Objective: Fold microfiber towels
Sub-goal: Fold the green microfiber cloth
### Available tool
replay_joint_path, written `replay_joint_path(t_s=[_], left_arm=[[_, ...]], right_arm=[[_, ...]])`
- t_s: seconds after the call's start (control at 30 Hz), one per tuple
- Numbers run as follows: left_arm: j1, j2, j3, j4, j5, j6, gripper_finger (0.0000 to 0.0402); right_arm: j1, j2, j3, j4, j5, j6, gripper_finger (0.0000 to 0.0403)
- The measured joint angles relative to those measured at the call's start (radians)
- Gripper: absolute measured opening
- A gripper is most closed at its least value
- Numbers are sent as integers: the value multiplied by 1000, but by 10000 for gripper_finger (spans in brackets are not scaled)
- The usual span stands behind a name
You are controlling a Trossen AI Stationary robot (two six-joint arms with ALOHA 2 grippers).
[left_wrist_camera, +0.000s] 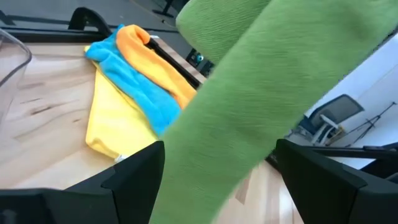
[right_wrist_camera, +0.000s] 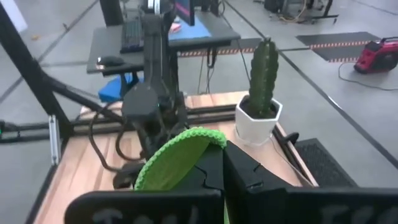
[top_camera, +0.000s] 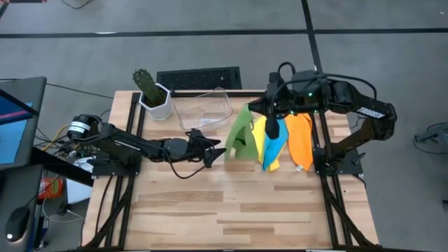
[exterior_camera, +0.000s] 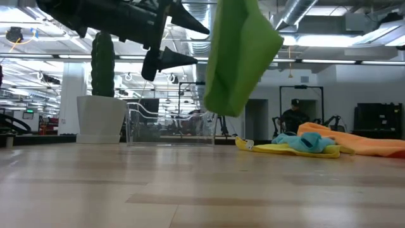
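The green towel point(top_camera: 241, 133) hangs from my right gripper point(right_wrist_camera: 222, 169), which is shut on it above the table's middle. In the low view the green towel point(exterior_camera: 240, 57) is clear of the table. My left gripper point(top_camera: 213, 150) is open and level at the towel's left edge. In the left wrist view its fingers point(left_wrist_camera: 134, 171) stand on either side of the hanging green towel point(left_wrist_camera: 249, 112); whether they touch it I cannot tell. The yellow towel point(top_camera: 259, 136), light blue towel point(top_camera: 274, 143) and orange towel point(top_camera: 301, 136) lie overlapping on the table at the far right. My right gripper pinches the green towel's upper end point(right_wrist_camera: 186, 152) between its two shut fingers; a rounded fold of cloth bulges out beside them. The fingers come from the table's right side, slanting down. The towel hangs below them, slack and lifted clear of the table.
A clear plastic bin point(top_camera: 203, 108) stands at the far middle, next to a cactus in a white pot point(top_camera: 152, 91). A black floor mat lies beyond the far edge. A person point(exterior_camera: 292, 115) sits in the room behind. The near half of the table point(top_camera: 231, 210) is bare wood.
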Motion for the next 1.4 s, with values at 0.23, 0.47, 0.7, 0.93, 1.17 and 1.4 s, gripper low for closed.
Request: replay_joint_path(t_s=[0.23,0.47,0.7,0.93,1.17,1.4], left_arm=[[-12,0,0,-9,-5,54,300],[-15,0,0,-36,-19,69,300],[-5,0,0,-130,-122,77,300],[31,0,0,-130,-163,153,300],[55,0,1,-130,-102,171,300],[25,0,1,-131,-95,167,300]], right_arm=[[-35,0,0,40,0,25,17],[-71,19,-1,80,10,25,17],[-75,18,-1,83,7,25,19],[-75,18,-1,97,2,43,22],[-75,18,-1,137,-27,44,20],[-76,18,-1,141,-26,43,25]])
